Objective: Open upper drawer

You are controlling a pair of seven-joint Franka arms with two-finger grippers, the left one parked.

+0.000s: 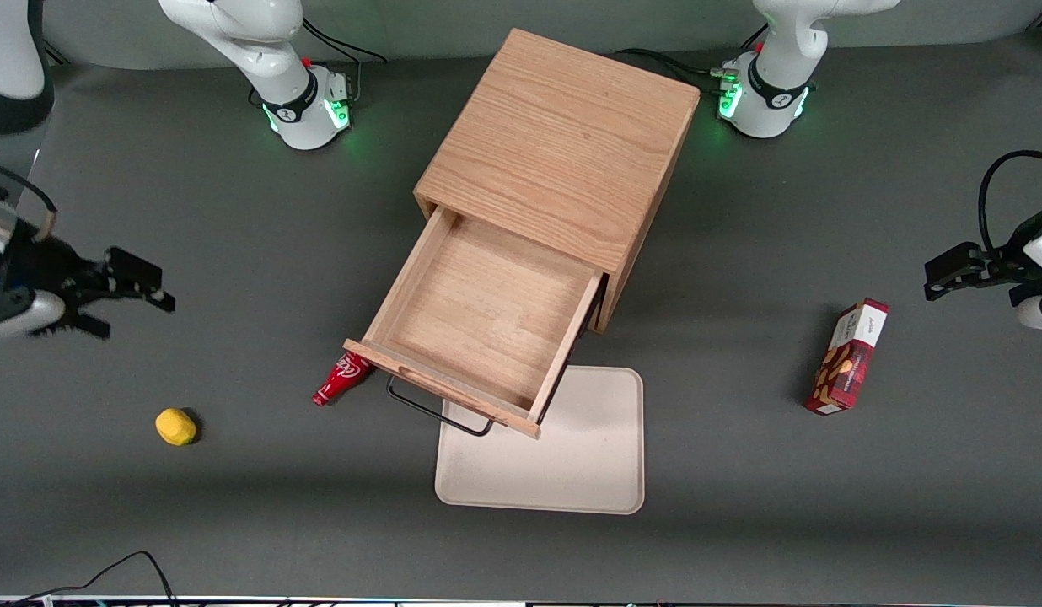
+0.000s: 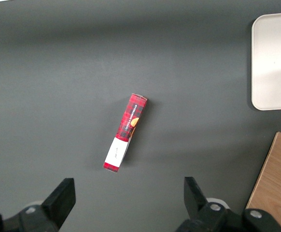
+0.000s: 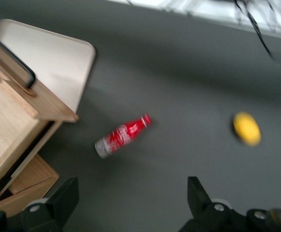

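The upper drawer point(image 1: 479, 312) is a shallow light-oak box pulled far out of the oak cube cabinet point(image 1: 563, 143), and its inside is bare. Its thin black bar handle point(image 1: 437, 413) points toward the front camera, above the edge of a beige tray. My right gripper point(image 1: 129, 308) hangs above the table toward the working arm's end, well apart from the drawer, open and holding nothing. In the right wrist view the gripper point(image 3: 131, 193) is over bare grey table, with the drawer's corner point(image 3: 15, 116) and handle point(image 3: 15, 63) beside it.
A red bottle point(image 1: 342, 378) point(image 3: 122, 136) lies on the table beside the drawer front. A yellow object point(image 1: 175, 426) point(image 3: 246, 128) lies nearer the camera than the gripper. A beige tray point(image 1: 572, 455) point(image 3: 53, 58) lies under the drawer front. A red box point(image 1: 850, 358) point(image 2: 126, 133) lies toward the parked arm's end.
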